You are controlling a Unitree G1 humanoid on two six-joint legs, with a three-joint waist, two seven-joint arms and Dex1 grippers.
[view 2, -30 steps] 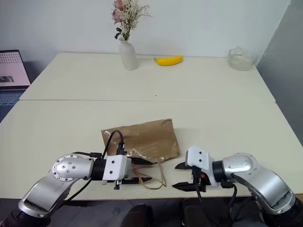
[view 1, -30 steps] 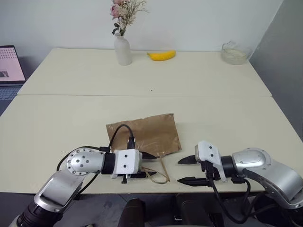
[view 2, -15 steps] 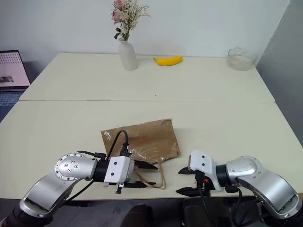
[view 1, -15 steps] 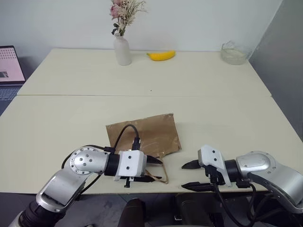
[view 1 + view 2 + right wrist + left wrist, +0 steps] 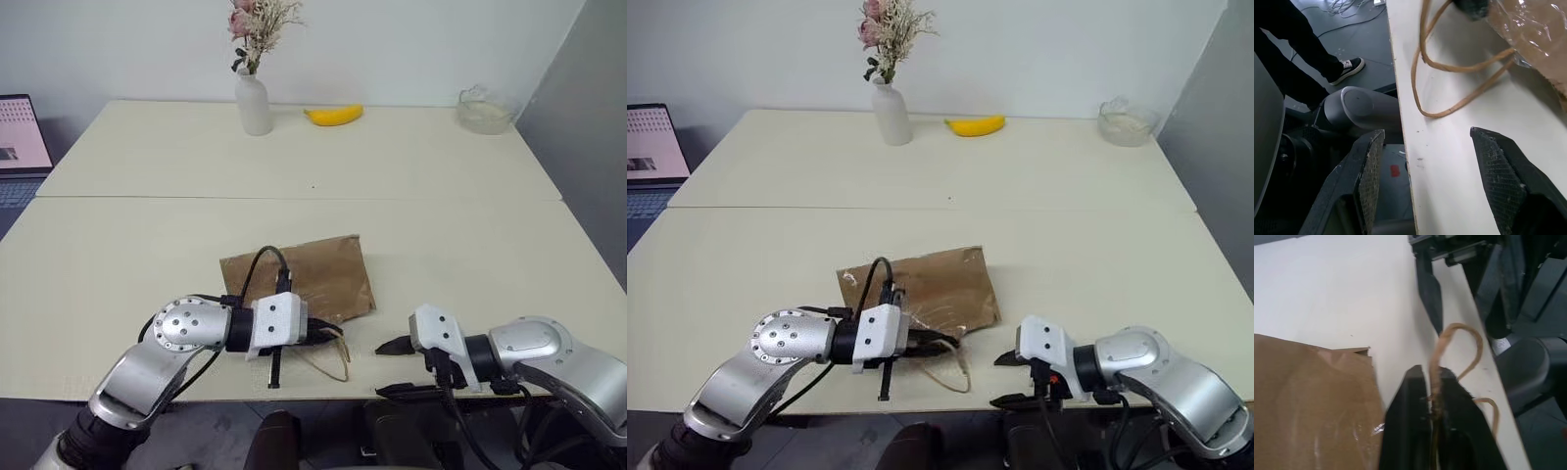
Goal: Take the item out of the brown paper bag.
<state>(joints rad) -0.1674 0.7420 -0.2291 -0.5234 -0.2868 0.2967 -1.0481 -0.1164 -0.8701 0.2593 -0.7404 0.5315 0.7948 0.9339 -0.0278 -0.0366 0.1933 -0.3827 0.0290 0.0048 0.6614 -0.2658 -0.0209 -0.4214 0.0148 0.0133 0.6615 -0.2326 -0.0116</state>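
Left gripper pinched on a thin tan loop handle of the creased brown kraft paper bag; right gripper spread wide and holding nothing.

The left gripper's two black fingers are clenched together on the handle cord, which runs between them and loops out just past their tips, over the cream tabletop near its front edge. The flat bag lies just beside and behind this gripper, its mouth end with a bit of clear film nearest the fingers. A second tan handle loop rests on the table between the two grippers. The right gripper hovers at the table's front edge, facing the left one, near but apart from the bag. The small yellow-orange item lies at the far side of the table.
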